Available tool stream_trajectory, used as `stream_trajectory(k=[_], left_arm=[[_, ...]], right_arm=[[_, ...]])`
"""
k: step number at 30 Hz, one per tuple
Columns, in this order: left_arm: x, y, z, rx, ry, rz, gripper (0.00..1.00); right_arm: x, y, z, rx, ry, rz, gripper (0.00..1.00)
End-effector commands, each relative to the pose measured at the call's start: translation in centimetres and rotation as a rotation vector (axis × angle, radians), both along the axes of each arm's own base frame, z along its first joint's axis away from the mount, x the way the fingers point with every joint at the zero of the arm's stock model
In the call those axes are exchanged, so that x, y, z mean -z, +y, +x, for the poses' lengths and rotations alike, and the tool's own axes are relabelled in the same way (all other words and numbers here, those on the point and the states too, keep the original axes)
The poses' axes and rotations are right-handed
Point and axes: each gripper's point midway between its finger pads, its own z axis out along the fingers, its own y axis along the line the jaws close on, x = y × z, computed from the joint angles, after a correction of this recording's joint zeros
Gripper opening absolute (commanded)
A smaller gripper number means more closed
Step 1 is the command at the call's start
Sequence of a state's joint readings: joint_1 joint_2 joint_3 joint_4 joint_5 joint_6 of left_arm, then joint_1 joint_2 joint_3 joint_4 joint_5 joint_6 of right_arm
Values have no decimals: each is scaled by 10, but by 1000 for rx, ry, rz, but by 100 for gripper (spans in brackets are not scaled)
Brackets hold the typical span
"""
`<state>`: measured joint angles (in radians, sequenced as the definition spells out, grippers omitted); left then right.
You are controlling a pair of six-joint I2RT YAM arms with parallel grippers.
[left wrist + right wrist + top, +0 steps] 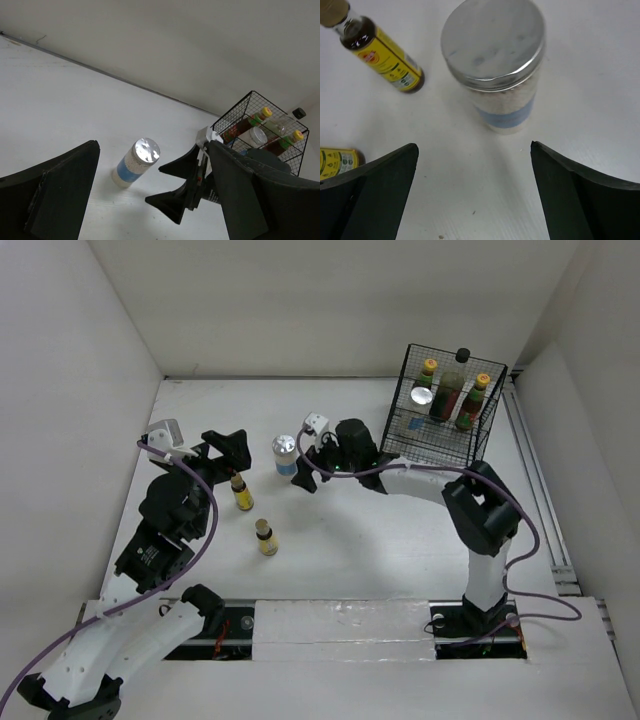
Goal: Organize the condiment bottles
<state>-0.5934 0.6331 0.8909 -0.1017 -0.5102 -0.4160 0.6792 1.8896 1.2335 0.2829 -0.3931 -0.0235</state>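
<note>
Top view: seven bottles. Four stand caps up in the basket [492, 420] at the worktop's [350, 560] far right corner: one dark bottle [453, 390], two brown bottles [427, 375] [473, 400], and a second jar [421, 396] showing only its silver cap. Three stand upright, long axes vertical, near the worktop's middle: one jar [285, 454] and two tiny bottles [242, 495] [267, 540]. The left gripper [232, 458] is high above the farther tiny bottle and the right gripper [305, 462] sits just beside the jar. Both have their jaws apart and hold nothing.

Left wrist: one jar stands beyond the spread jaws. The basket is behind, its bottles partly hidden by wire and by the right gripper.

Right wrist: the jar stands ahead between wide jaws, untouched. One tiny bottle is cut off at the top edge; the other is half hidden behind a finger [370, 195].
</note>
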Motion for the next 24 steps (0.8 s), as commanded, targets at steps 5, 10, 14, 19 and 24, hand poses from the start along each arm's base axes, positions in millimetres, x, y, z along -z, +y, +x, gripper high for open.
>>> stream_trajectory(k=[5,10,14,19,24], left_arm=[[-12,0,-1,9,-36,-17,87],[-12,0,-1,9,-36,-17,87],[-12,0,-1,9,-36,-17,87],[-16,-1,-3,18,-52,-27,87],[-16,-1,-3,18,-52,-27,87]], right_arm=[[-35,44,26,-93,-136,47,99],[-35,63,43,-59,-154,53,99],[-35,79,37,-79,-162,58,97],[-40,77,36,-70,-172,63,87],[-61,68,34,-36,-204,92,64]])
